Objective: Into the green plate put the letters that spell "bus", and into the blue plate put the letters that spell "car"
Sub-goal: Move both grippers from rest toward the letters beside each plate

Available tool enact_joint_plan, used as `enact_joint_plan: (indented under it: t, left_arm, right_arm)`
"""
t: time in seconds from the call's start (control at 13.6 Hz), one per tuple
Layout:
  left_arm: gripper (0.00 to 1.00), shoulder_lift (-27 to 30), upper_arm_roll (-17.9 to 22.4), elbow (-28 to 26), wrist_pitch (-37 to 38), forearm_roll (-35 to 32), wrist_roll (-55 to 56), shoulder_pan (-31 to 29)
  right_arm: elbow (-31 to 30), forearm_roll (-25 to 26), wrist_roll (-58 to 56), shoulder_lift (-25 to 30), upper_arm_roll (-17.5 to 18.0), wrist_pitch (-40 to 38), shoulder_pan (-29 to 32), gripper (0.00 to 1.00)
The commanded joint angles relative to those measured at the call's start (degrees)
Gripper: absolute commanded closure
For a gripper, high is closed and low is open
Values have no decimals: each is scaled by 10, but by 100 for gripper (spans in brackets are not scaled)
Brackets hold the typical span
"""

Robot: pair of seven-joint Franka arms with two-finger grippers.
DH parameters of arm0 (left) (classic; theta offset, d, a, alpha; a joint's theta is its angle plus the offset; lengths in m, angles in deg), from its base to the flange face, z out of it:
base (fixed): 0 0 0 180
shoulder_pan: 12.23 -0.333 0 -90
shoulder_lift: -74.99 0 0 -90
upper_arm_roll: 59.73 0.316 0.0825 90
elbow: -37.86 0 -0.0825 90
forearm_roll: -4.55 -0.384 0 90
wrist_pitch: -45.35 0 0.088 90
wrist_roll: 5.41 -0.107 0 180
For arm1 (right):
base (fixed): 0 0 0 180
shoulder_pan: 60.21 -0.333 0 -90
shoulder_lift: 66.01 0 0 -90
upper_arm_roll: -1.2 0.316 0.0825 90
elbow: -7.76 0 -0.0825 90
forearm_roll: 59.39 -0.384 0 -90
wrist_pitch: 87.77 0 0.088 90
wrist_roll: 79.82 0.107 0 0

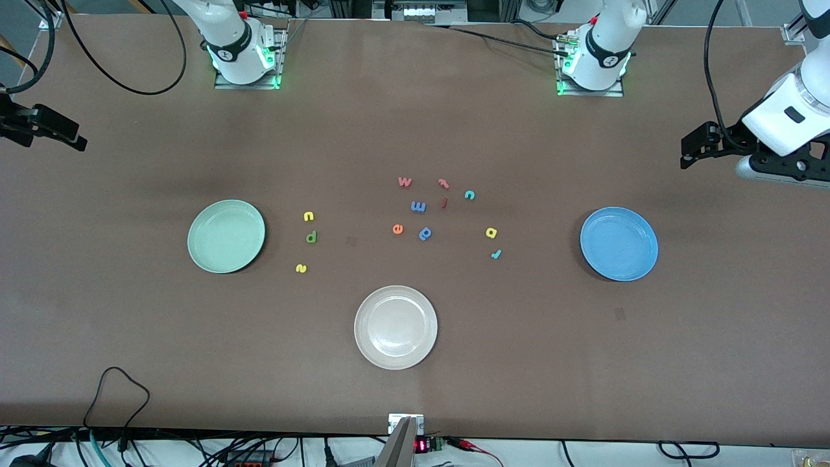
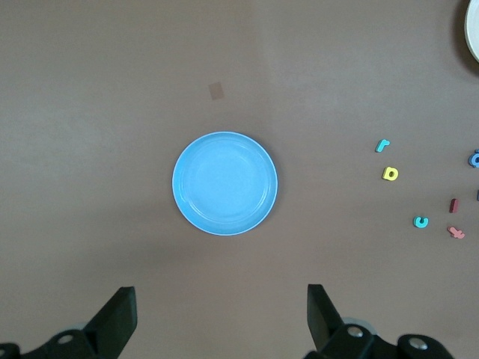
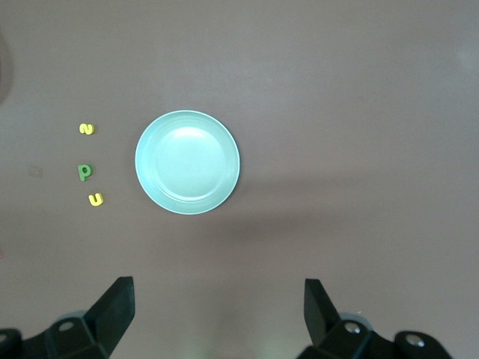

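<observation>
Front view first: nothing's been sorted yet as far as I can see. The green plate (image 1: 226, 236) sits toward the right arm's end of the table with nothing in it, and the blue plate (image 1: 618, 244) toward the left arm's end is just as bare. Taking the white plate (image 1: 395, 327) as my landmark: the u (image 1: 308, 216), p (image 1: 311, 237) and s (image 1: 301, 268) are in a little column farther from the camera than it, toward the green plate. The c (image 1: 469, 194), a (image 1: 491, 232) and r (image 1: 496, 254) lie farther back too, toward the blue plate. The leftover letters, like the e (image 1: 397, 228) and m, bunch up between the two groups. The left gripper (image 1: 697, 146) and right gripper (image 1: 55, 133) hang up in the air at their own ends of the table, both waiting.

Left wrist view: the left gripper's fingers (image 2: 120, 318) are spread wide with nothing between them, blue plate right below, c, a, r off to one side.

Right wrist view: same deal, fingers (image 3: 116, 310) released and bare, over the green plate, with s, p, u just beside it.

So my read: all six moves are left, none started.
</observation>
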Motion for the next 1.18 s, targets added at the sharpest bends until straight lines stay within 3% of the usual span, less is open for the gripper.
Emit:
enact_joint_plan:
  t: [0.0,0.22,0.37,0.51,0.66,0.81,1.1]
  left_arm:
    - [0,-9,3,20,16,-11,-11,2]
    - [0,-9,3,20,18,-11,-11,2]
    - [0,-9,2,20,28,-10,-9,5]
    - [0,-23,-12,18,118,-9,-4,15]
    - [0,-73,-45,16,155,-9,-3,21]
    - [0,-127,-69,19,114,-3,17,22]
    - [0,-236,-100,20,-59,-8,110,76]
  right_arm:
    - [-20,6,-3,21,2,-3,2,0]
    - [-20,7,-1,16,3,3,0,0]
    - [-19,7,3,-20,4,15,-23,0]
    - [-19,7,6,-71,4,59,-50,0]
    - [-16,7,6,-122,3,104,-77,0]
    - [-16,10,15,-169,4,139,-108,0]
    - [-15,7,137,-269,3,230,-199,0]
